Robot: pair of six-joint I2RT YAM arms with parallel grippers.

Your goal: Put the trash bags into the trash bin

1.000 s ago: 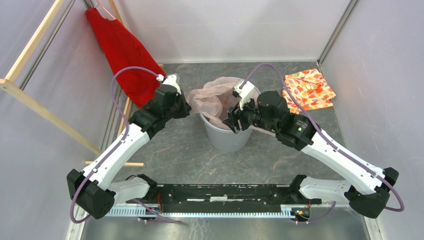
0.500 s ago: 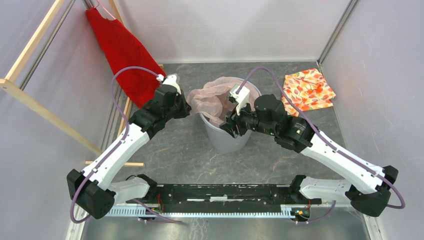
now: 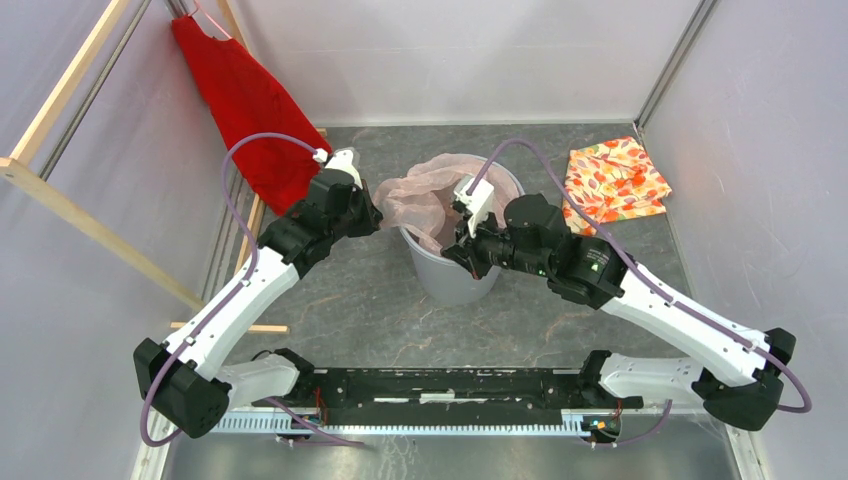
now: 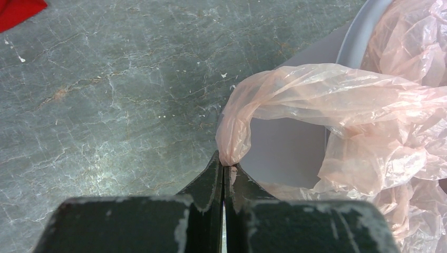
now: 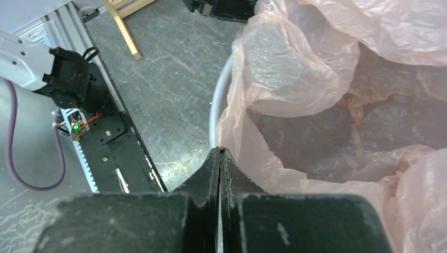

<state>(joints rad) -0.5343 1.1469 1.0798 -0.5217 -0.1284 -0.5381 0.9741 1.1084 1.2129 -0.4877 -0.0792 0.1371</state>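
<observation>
Pink bag point(image 3: 420, 195) lies bunched in the mouth of the bin point(image 3: 455, 282), with part spilling over the left rim. Left gripper point(image 4: 224, 167): jaws closed on a twisted fold of the bag outside the bin wall. Right gripper point(image 5: 220, 152): jaws closed, pinching the bag's edge at the near rim.

One pink trash bag point(image 3: 425, 195), one grey trash bin point(image 3: 455, 282), one red garment point(image 3: 240, 100), one floral cloth point(image 3: 612, 180), two arms point(image 3: 235, 300).
</observation>
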